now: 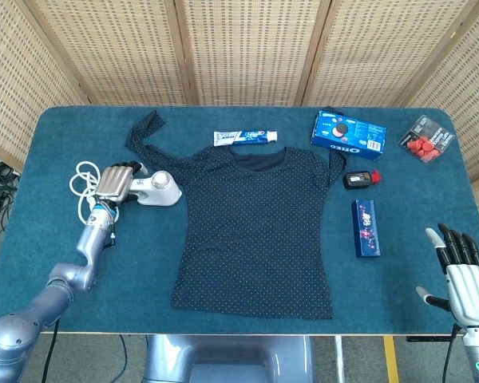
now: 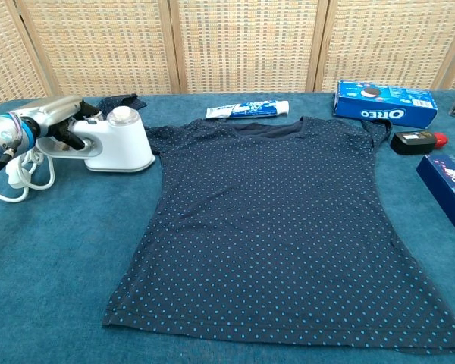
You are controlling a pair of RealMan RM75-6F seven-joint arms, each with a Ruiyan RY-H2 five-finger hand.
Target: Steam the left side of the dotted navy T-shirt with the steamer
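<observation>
The dotted navy T-shirt [image 1: 259,231] [image 2: 273,227] lies flat in the middle of the blue table, with one sleeve stretched toward the back left. The white steamer [image 1: 161,190] [image 2: 125,140] stands just left of the shirt, its white cord [image 1: 81,182] [image 2: 19,178] coiled further left. My left hand [image 1: 114,182] [image 2: 57,114] wraps its fingers around the steamer's handle from the left. Near the table's front right corner, my right hand [image 1: 463,279] hovers with fingers spread and nothing in it; the chest view does not show it.
A toothpaste tube [image 1: 246,137] lies behind the shirt's collar. An Oreo box [image 1: 347,132], a small black and red item [image 1: 361,179], a blue carton [image 1: 366,227] and a red packet [image 1: 425,140] lie to the right.
</observation>
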